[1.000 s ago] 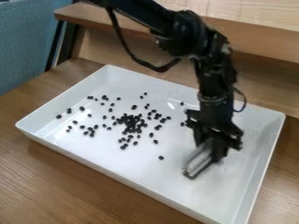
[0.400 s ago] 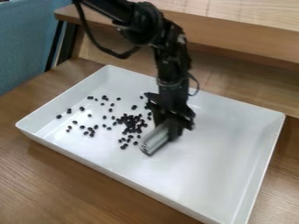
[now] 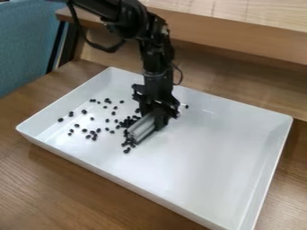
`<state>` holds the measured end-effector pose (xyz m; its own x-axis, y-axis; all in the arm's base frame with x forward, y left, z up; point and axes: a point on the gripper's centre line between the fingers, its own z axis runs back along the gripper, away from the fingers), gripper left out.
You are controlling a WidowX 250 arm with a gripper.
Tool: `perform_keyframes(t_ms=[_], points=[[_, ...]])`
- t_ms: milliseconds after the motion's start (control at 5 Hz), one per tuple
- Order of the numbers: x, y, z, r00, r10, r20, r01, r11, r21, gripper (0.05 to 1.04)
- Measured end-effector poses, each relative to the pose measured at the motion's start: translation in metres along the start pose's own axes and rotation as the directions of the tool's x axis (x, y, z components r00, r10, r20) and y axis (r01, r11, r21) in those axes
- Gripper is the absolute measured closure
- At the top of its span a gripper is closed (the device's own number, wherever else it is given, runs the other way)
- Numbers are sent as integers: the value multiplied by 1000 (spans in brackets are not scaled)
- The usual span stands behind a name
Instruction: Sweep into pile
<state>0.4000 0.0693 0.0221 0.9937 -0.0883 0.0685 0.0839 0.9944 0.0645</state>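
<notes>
My gripper point(image 3: 137, 135) is low over the tray, left of its middle, with its black fingers holding a pale grey bar that slants down to the left. Against the bar's left side lies a cluster of small black beans point(image 3: 126, 122), partly hidden by the bar. Several more sit just below its tip, near the bean point(image 3: 126, 151). Farther left, other beans point(image 3: 94, 134) are scattered loosely across the white tray. A lone bean point(image 3: 186, 106) lies to the right of the gripper.
The white tray point(image 3: 240, 114) has raised walls and stands on a brown wooden table point(image 3: 72, 184). Behind it runs a wooden ledge point(image 3: 240, 38), with blue fabric point(image 3: 27, 42) at the upper left.
The gripper has moved left across the tray from the right side to the bean cluster. Loose beans that lay right of the cluster are gone from their former spots.
</notes>
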Motion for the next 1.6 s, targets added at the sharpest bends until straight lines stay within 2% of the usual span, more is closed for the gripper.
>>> perform_keyframes(t_ms=[200, 600, 1000, 1200, 1600], points=[[-3, 21, -2, 999, 51, -11, -51, 999, 2, 678], [-31, 58, 0, 981, 195, 8, -195, 981, -19, 678], [-50, 74, 1, 970, 242, 6, -242, 970, -7, 678], [-54, 79, 1, 967, 253, -5, -253, 967, 9, 678], [-55, 81, 1, 974, 227, 3, -227, 974, 9, 678]])
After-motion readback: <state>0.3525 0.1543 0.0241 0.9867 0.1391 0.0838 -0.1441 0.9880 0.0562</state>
